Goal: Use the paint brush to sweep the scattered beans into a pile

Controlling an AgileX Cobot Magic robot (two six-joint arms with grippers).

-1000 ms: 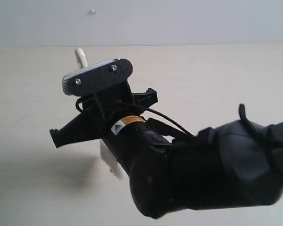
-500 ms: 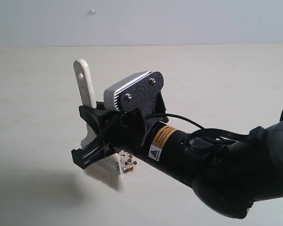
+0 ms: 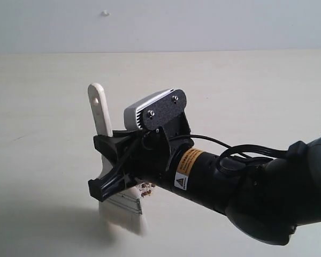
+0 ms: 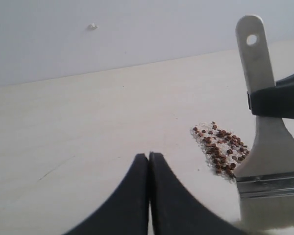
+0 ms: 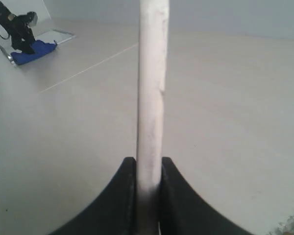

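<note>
Tabletop (image 3: 257, 96), paint brush (image 3: 101, 115), illegible warning label (image 3: 186, 168)

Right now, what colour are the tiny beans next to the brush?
Reddish-brown. The beans show best in the left wrist view, heaped beside the paint brush.

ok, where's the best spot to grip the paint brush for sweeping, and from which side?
Take the paint brush on its wooden handle, between the top end and the ferrule. It stands nearly upright, bristles down beside the beans, so come in sideways at the handle's thin edge and pinch the two flat faces, which should resist twisting. The right gripper grips it that way.
</note>
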